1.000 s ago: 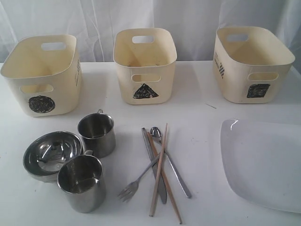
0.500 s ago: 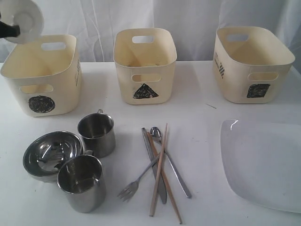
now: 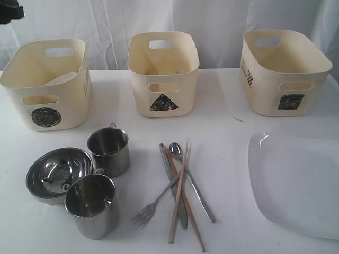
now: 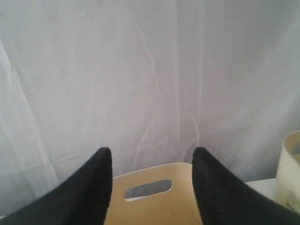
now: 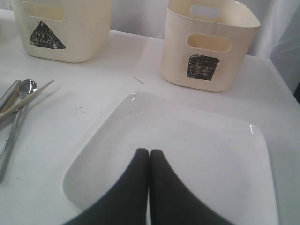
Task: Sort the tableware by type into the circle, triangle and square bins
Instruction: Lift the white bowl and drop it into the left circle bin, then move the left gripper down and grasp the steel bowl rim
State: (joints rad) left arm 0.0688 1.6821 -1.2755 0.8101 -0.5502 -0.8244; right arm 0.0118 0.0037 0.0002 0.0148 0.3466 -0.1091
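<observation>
Left wrist view: the left gripper hangs with its black fingers spread and nothing between them, above the circle bin.
Circle bin contents: a pale curved edge shows inside, probably the small white bowl, though the bin wall hides too much of it to be sure.
Right wrist view: the right gripper has its fingers pressed together, empty, over the large white squarish plate; I cannot tell whether they touch it.
Plate handling: it looks glazed, stiff, breakable and likely slick. It lies flat on the table, so the raised rim is the only hold.
Steel mugs and steel bowl: these are clustered before the circle bin. They look rigid, smooth and probably light; pinch a wall at the rim.
Cutlery: the wooden chopsticks cross over the fork and knife, with the spoon beside them. All are thin and low, so pinch across a handle.
</observation>
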